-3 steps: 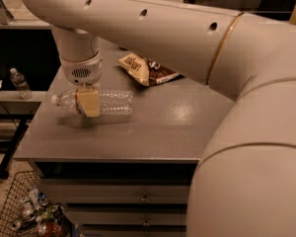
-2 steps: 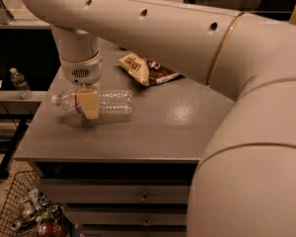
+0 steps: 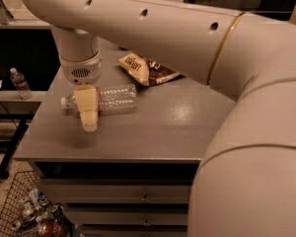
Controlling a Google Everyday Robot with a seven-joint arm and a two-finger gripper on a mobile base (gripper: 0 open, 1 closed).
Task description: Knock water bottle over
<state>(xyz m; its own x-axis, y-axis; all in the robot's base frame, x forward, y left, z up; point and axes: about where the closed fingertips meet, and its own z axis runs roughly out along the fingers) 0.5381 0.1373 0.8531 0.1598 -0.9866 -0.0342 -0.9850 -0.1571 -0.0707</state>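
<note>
The water bottle (image 3: 113, 98) is a clear ribbed plastic bottle. It lies on its side on the grey table (image 3: 153, 127), left of the middle, with its white cap (image 3: 65, 102) pointing left. My gripper (image 3: 88, 113) hangs from the white wrist (image 3: 80, 63) straight down in front of the bottle's neck end and covers part of it. Its tan tip is just above the table top on the near side of the bottle. My large white arm (image 3: 187, 28) spans the top and right of the view.
A brown and white snack bag (image 3: 146, 69) lies at the back of the table. Drawers (image 3: 138, 197) sit below the table top. A small bottle (image 3: 19, 83) stands on a low shelf at the left. A wire basket (image 3: 24, 214) of cans is on the floor.
My gripper has opened fully. The bottle stays lying on its side but has shifted slightly to the right.
</note>
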